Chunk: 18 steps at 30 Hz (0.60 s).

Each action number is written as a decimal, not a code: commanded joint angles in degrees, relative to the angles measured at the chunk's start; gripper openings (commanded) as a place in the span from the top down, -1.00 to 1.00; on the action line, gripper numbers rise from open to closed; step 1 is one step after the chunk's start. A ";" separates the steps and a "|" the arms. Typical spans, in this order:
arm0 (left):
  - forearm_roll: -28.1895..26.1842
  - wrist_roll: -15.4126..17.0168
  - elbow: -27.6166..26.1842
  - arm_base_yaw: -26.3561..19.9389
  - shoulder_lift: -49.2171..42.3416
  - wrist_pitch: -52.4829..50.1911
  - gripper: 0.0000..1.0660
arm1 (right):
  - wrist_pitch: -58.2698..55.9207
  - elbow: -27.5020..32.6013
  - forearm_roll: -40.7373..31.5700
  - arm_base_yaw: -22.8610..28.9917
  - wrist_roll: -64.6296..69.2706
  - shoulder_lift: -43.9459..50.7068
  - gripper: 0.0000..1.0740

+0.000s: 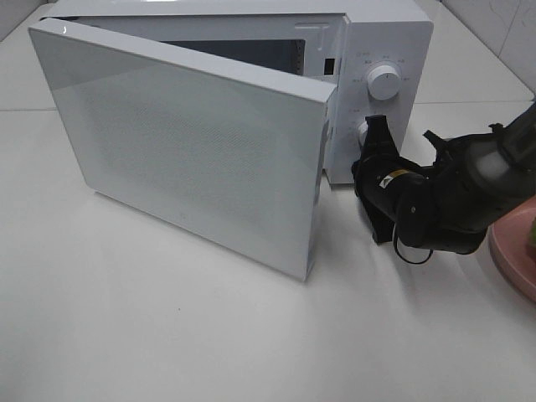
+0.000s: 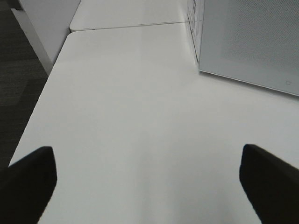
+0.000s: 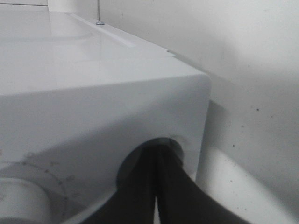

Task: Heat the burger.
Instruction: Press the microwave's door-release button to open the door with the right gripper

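Note:
The white microwave [image 1: 381, 38] stands at the back with its door [image 1: 193, 151] swung partly open toward the front. My right gripper [image 1: 372, 127] is shut, its black fingers pressed together with their tips against the lower knob [image 3: 175, 142] of the control panel. At the right edge of the high view, a sliver of the burger [image 1: 530, 228] shows green on the pink plate [image 1: 509, 251], mostly cut off. My left gripper [image 2: 149, 186] is open over bare table, holding nothing; its two fingers [image 2: 28, 182] stand far apart.
The upper knob [image 1: 384, 82] sits above the one I touch. The open door's corner [image 2: 247, 42] juts over the table to the left arm's side. The white table [image 1: 167, 335] ends at an edge [image 2: 32, 121] with dark floor beyond.

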<state>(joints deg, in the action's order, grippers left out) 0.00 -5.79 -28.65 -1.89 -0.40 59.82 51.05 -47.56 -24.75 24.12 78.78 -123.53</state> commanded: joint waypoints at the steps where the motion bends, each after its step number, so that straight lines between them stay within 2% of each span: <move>1: -0.34 0.29 0.11 -0.23 -1.03 -0.52 -0.89 | 9.57 -3.95 3.09 -1.26 0.29 0.74 1.00; 18: -0.34 0.29 0.11 -0.23 -1.03 -0.52 -0.89 | 5.10 -3.09 5.61 -0.57 2.18 0.86 1.00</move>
<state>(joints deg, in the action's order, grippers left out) 0.00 -5.79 -28.65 -1.89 -0.40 59.82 49.68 -47.56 -23.43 23.72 81.30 -123.36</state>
